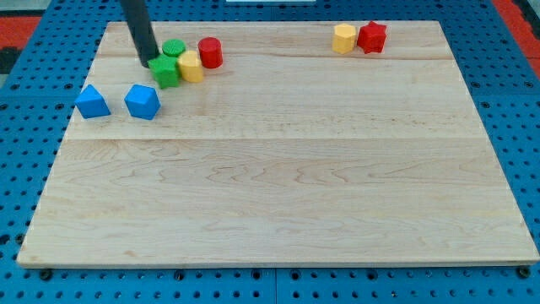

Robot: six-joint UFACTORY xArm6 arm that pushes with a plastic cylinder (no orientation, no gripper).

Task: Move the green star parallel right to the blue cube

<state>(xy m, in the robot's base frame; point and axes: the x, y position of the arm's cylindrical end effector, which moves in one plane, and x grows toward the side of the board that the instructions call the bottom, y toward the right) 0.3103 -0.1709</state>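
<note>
the tool is a bare rod with nothing to open or close. its tip [148, 61] touches the green star [167, 71] on that block's left, above the blue cube [142, 101] on the desk [278, 186].

No text, label, brand, number or sign can be read anywhere in the camera view.
</note>
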